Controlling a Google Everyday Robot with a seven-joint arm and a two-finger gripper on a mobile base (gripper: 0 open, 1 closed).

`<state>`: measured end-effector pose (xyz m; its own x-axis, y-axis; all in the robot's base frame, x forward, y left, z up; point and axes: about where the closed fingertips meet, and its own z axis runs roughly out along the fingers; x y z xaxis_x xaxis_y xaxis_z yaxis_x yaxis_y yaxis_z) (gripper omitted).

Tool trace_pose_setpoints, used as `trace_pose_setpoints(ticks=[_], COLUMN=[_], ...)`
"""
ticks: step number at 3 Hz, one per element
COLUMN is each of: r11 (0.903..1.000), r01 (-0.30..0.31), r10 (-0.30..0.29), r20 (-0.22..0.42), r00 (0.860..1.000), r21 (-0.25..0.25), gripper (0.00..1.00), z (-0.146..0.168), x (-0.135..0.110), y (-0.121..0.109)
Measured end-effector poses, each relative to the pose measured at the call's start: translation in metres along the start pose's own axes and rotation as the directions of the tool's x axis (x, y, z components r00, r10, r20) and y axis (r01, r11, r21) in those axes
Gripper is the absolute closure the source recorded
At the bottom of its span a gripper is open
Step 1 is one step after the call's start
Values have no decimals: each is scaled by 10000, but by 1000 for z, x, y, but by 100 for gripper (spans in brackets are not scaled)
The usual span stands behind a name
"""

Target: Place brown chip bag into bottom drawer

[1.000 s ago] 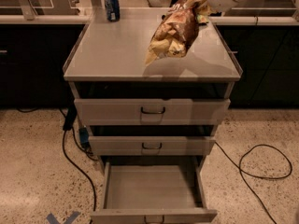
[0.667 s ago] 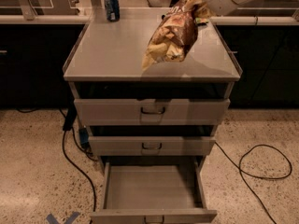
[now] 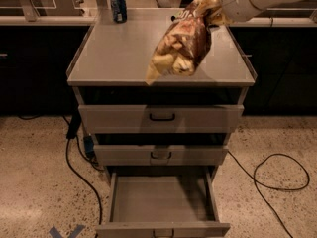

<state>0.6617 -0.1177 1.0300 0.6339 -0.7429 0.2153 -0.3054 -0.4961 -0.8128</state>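
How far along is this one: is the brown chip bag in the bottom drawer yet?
Done: the bottom drawer is pulled open, nothing in it. In hand: the gripper holds the brown chip bag above the cabinet top. Left: carry it down to the drawer and release.

Your gripper (image 3: 212, 13) is above the back right of the cabinet top (image 3: 114, 58), holding the brown chip bag (image 3: 181, 46), which hangs down toward the front edge. A soda can (image 3: 118, 6) stands at the back left edge. Below, the bottom drawer (image 3: 161, 202) juts out in front of the two upper drawers (image 3: 161, 118).
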Motion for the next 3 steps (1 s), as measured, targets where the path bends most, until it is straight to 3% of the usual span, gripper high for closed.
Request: trace_pose_setpoints(ticks=[1, 3], r11=[10000, 10000], r01=[10, 43], r10=[-9, -43], r20=[-105, -11], r00=[9999, 10000], r21=[57, 49], gripper=[100, 100], z=[-25, -23], x=[-27, -35], y=[1, 13])
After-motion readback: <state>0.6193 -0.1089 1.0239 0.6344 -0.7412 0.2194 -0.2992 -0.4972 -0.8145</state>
